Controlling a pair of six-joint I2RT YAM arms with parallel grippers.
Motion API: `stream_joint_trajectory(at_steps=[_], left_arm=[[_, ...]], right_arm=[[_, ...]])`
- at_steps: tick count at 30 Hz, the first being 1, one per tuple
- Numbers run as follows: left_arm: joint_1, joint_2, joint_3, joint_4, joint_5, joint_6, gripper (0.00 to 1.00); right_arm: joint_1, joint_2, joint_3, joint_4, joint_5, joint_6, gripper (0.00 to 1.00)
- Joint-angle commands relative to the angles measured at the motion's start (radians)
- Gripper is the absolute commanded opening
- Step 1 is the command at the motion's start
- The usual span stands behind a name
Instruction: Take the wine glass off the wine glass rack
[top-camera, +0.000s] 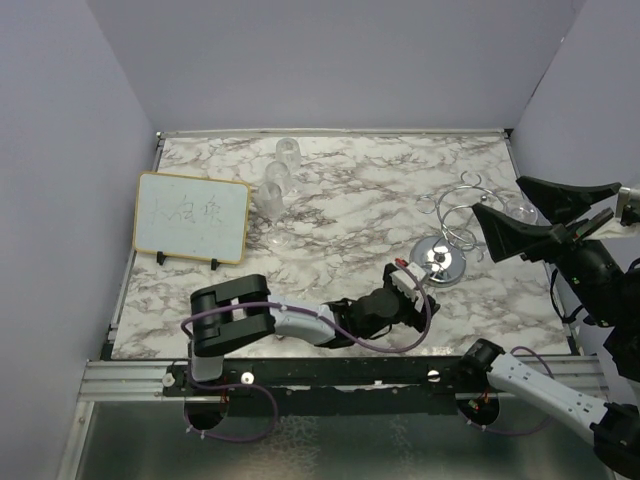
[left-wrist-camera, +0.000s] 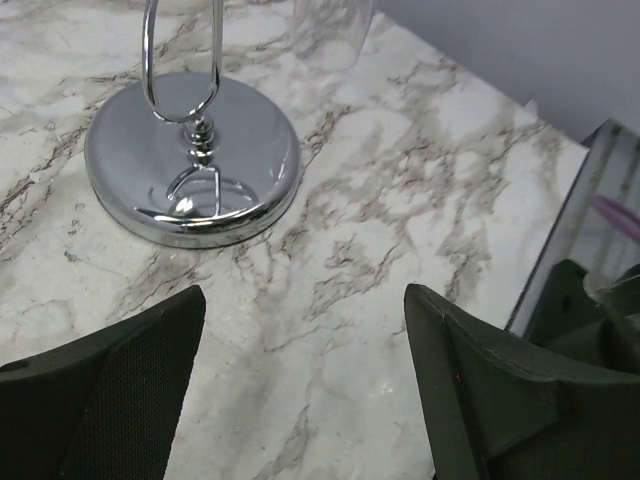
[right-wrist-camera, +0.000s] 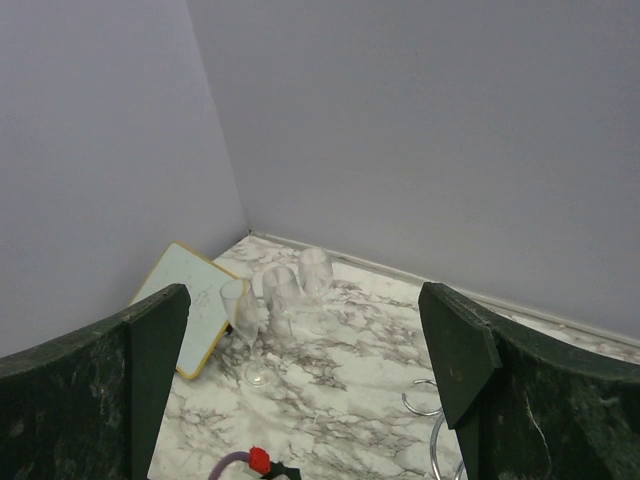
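The wine glass rack (top-camera: 440, 262) stands at about 3 o'clock on the marble table (top-camera: 330, 230). The left gripper (left-wrist-camera: 302, 295) sits low at 7 o'clock of the rack's mirror base, near it, with its jaws spread wide and nothing between them. The wine glass (left-wrist-camera: 335, 30) appears to hang upside down from the wire loops. Only the lower part of its bowl shows, at 12 o'clock in the left wrist view — which loop carries it I cannot tell. The right gripper (top-camera: 497, 196) hovers raised at the rack's 2 o'clock, jaws likewise fully parted and empty. The glass is probably light, rigid, slick and brittle. The stem looks the safest hold — squeezed gently, then slid out along the loop, not pulled down. The rack may tip if the foot snags.
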Motion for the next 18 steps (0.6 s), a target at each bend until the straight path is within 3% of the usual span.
stream_joint_trajectory(at_steps=[1,14,18], left_arm=[[0.014,0.097,0.083,0.089,-0.057,0.065,0.79],[0.178,0.288,0.214,0.128,0.118,-0.018,0.55],[0.203,0.330,0.268,0.136,0.147,0.009,0.54]], right_arm=[[0.000,-0.020,0.013,-0.019,0.030,0.012,1.00],[0.000,0.017,0.041,-0.092,0.083,-0.008,1.00],[0.000,0.018,0.042,-0.093,0.087,-0.011,1.00]])
